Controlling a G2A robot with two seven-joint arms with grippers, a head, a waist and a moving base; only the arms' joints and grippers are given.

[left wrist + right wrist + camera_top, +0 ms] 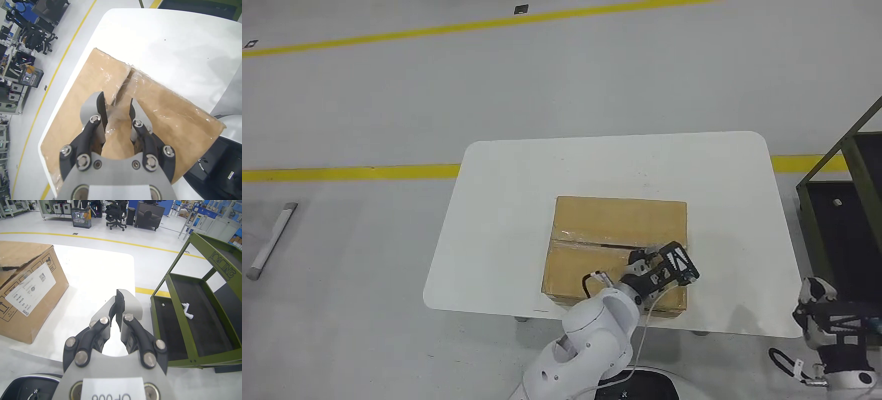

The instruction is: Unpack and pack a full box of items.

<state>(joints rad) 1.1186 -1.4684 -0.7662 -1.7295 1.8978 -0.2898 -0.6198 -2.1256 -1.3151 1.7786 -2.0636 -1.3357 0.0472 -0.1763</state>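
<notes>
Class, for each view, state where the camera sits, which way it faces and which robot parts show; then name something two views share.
Top view: above the arms, looking down at the white table and cardboard box; the left gripper is over the box's near side.
Left wrist view: on the left wrist, facing down onto the box's taped seam; the left gripper, open, shows.
Right wrist view: on the right wrist, facing past the table to the green cart; the right gripper, shut, shows.
Shared: all three show the box.
</notes>
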